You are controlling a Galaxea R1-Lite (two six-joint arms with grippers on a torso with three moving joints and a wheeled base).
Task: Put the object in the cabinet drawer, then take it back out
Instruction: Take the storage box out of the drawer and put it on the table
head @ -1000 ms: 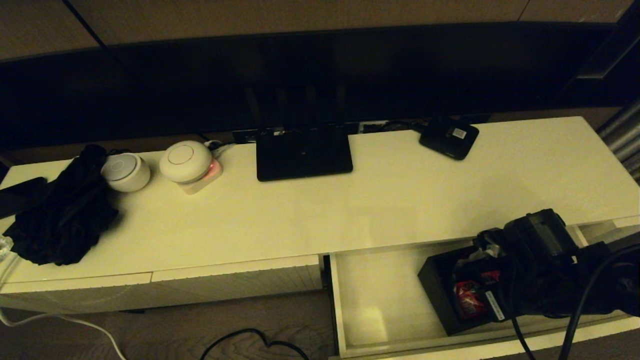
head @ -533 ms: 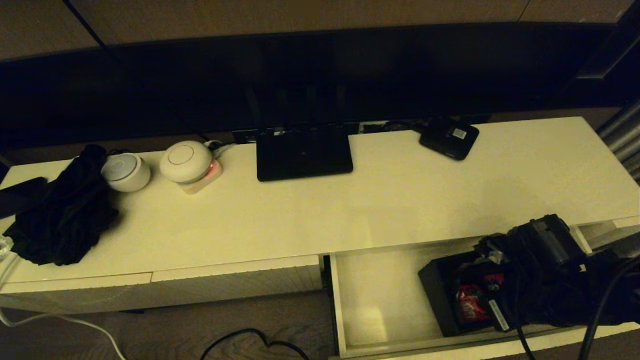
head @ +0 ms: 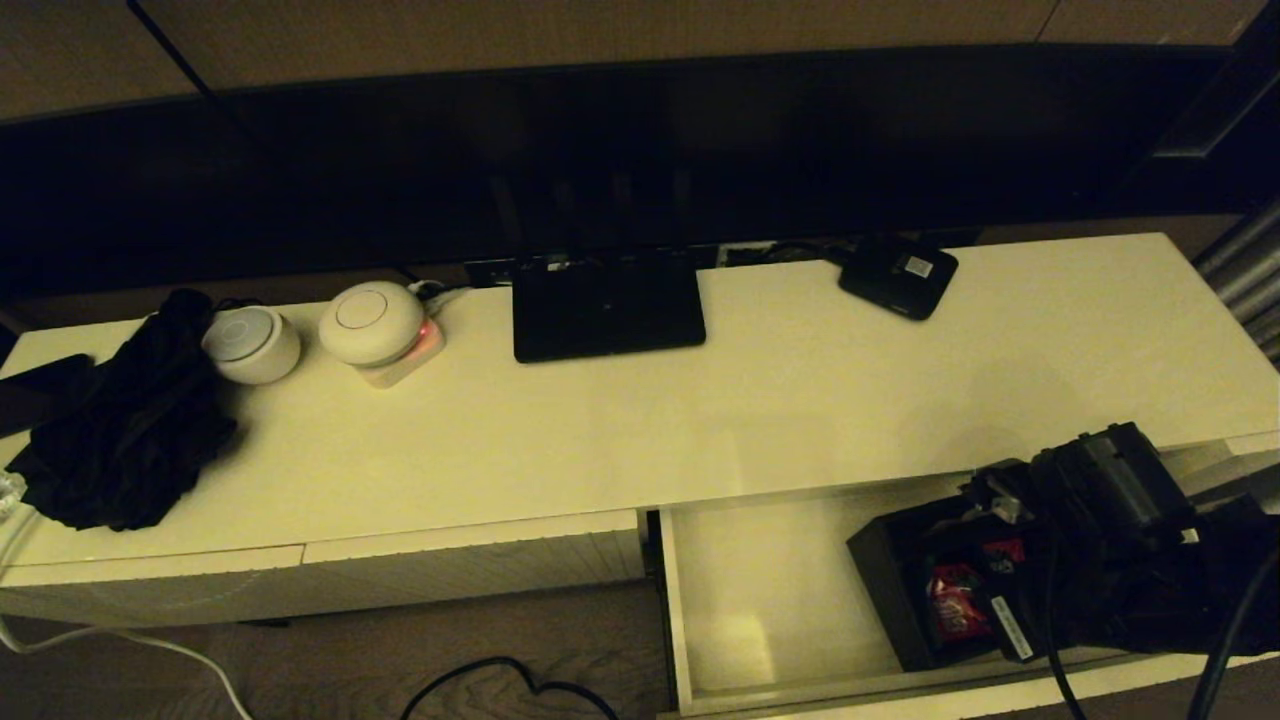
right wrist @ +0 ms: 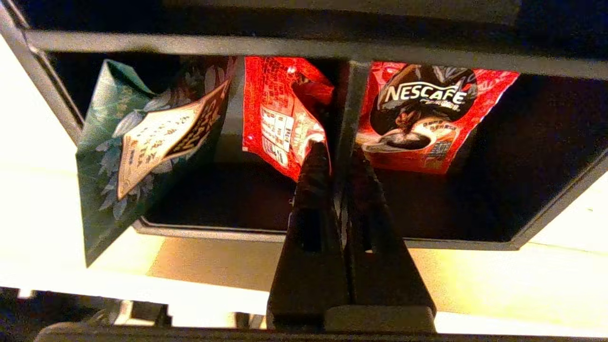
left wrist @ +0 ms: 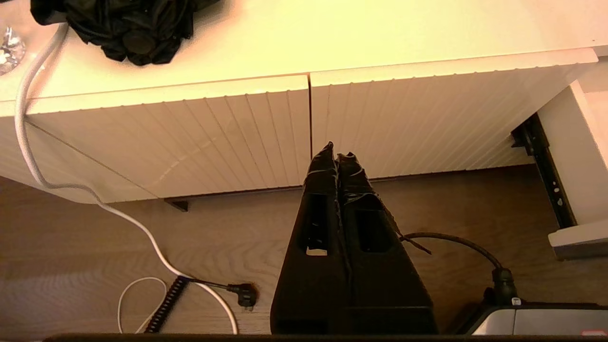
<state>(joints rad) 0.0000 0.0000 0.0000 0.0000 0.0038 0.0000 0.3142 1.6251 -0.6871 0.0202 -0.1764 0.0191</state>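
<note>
The black box (head: pixel 895 590) with inner dividers stands in the right half of the open cabinet drawer (head: pixel 760 585), red packets (head: pixel 950 615) showing inside it. My right gripper (head: pixel 990 560) reaches into the box from the right. In the right wrist view its fingers (right wrist: pixel 311 175) are shut on the box's middle divider (right wrist: pixel 349 95), between two red packets (right wrist: pixel 280 114). Whether the box (right wrist: pixel 285 43) rests on the drawer floor I cannot tell. My left gripper (left wrist: pixel 336 151) hangs shut and empty low in front of the closed ribbed fronts, out of the head view.
On the cabinet top lie a flat black router (head: pixel 608 305), a small black device with a white label (head: pixel 898 278), two white round devices (head: pixel 370 322) and a black cloth (head: pixel 125 420). A green packet (right wrist: pixel 142 142) sticks out of the box. Cables (left wrist: pixel 95 199) run over the floor.
My right gripper and the black box have shifted slightly to the right inside the drawer. Nothing else has moved.
</note>
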